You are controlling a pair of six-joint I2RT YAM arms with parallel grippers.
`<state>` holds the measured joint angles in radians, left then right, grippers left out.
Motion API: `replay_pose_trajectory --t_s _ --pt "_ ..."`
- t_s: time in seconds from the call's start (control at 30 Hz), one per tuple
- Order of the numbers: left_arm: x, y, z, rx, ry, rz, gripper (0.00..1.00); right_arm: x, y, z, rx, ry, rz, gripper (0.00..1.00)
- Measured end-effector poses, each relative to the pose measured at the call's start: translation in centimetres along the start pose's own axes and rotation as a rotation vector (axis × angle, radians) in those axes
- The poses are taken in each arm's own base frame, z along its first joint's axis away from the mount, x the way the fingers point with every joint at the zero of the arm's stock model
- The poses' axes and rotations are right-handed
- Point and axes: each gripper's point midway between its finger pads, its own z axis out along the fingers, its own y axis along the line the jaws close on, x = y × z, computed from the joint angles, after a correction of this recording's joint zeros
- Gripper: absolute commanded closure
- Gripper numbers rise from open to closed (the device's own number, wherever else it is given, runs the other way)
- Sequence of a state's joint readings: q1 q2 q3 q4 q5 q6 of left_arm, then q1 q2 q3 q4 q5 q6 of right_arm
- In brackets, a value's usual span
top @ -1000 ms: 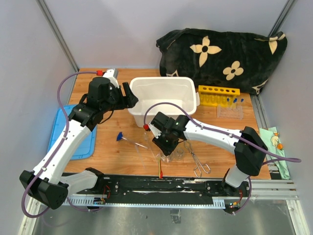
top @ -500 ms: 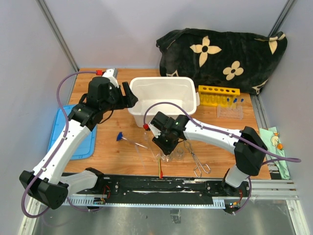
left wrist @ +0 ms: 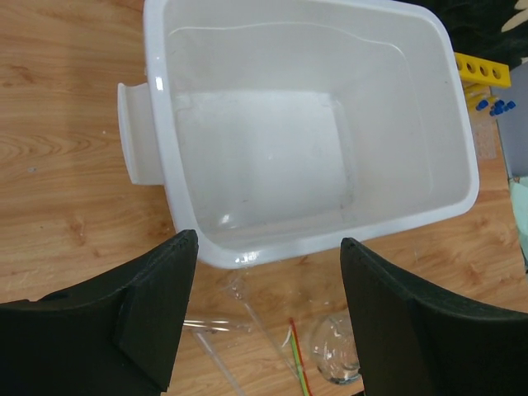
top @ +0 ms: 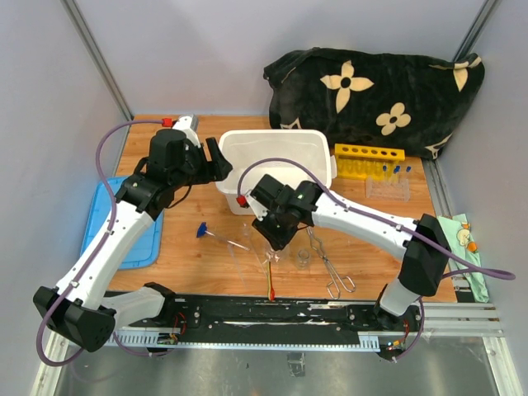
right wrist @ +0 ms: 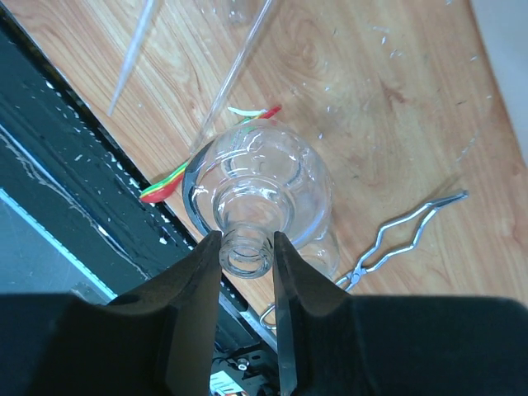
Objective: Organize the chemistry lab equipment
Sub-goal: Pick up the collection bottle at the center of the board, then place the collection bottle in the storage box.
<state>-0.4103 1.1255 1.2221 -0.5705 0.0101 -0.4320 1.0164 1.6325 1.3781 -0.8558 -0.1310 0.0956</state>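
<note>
My right gripper [right wrist: 247,247] is shut on the neck of a round clear glass flask [right wrist: 260,190], which hangs just above the table; in the top view this gripper [top: 272,239] is in front of the white tub. A small glass beaker [top: 304,258] stands beside it. Metal tongs [top: 330,266] lie to the right, and the red-tipped stick [top: 271,285] and thin rods [top: 235,243] lie on the wood. At the back right stand the yellow tube rack [top: 369,161] and the clear rack [top: 388,188] with blue-capped tubes [top: 396,171]. My left gripper [left wrist: 268,247] is open over the tub's left wall, holding nothing.
The white tub [top: 324,157] is empty at table centre. A blue lid [top: 124,223] lies on the left under my left arm. The black flowered cloth [top: 375,99] is heaped at the back right. A black rail [top: 330,313] runs along the front edge.
My right gripper has risen and shifted back and left with the flask in it, leaving the small beaker on the table. The left arm has not moved.
</note>
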Motion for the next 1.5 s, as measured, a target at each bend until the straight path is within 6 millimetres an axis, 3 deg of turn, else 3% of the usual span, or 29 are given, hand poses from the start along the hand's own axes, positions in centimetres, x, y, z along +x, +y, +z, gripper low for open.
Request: replay_pose_trajectory --t_s 0.13,0.43,0.63,1.03,1.2,1.37,1.5 --pt "0.1 0.4 0.3 -0.025 0.0 -0.012 0.25 -1.9 0.2 -2.7 0.005 -0.039 -0.006 0.99" --pt "-0.1 3.2 0.2 -0.197 -0.037 -0.103 0.26 -8.4 0.0 -11.7 0.051 -0.249 -0.047 0.99" --pt "-1.0 5.0 -0.6 -0.323 -0.085 -0.174 0.27 -10.5 -2.7 -13.9 0.085 -0.309 0.011 0.99" --pt "-0.2 6.5 0.5 -0.413 -0.069 -0.195 0.27 -16.6 -9.7 -12.4 0.158 -0.374 0.12 1.0" --pt "-0.2 6.7 1.1 -0.426 -0.062 -0.191 0.27 -17.5 -13.5 -11.4 0.175 -0.393 0.181 1.0" --pt "-0.2 6.6 1.3 -0.422 -0.058 -0.181 0.28 -18.4 -17.2 -8.6 0.174 -0.386 0.233 1.0" --pt "0.2 6.6 2.2 -0.417 -0.031 -0.16 0.28 -20.1 -18.7 -5.2 0.153 -0.387 0.238 1.0"
